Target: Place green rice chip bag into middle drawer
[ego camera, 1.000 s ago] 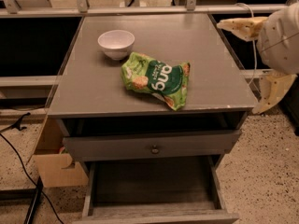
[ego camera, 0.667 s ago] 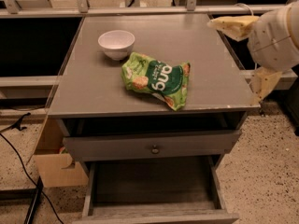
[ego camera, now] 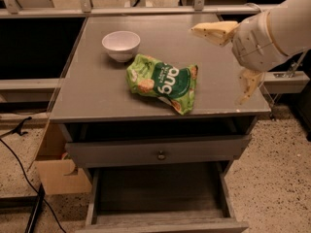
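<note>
White bowl (ego camera: 121, 44) near the far-left corner of the green rice chip bag (ego camera: 163, 81), not touching it. Bag lies flat mid grey bench (ego camera: 87, 91). Pincer (ego camera: 216, 65) hovers over the bench's right side, fingers spread wide, holding nothing. Speckled floor (ego camera: 272, 178); cardboard box (ego camera: 58, 174) and black cable (ego camera: 17, 152) at left. Middle drawer (ego camera: 155, 193) pulled out below the knobbed drawer front (ego camera: 121, 152), its bare floor showing.

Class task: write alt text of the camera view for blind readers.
A green rice chip bag lies on a cabinet top near a white bowl, the open pincer hovering at image right. Below, the middle drawer stands pulled out.
</note>
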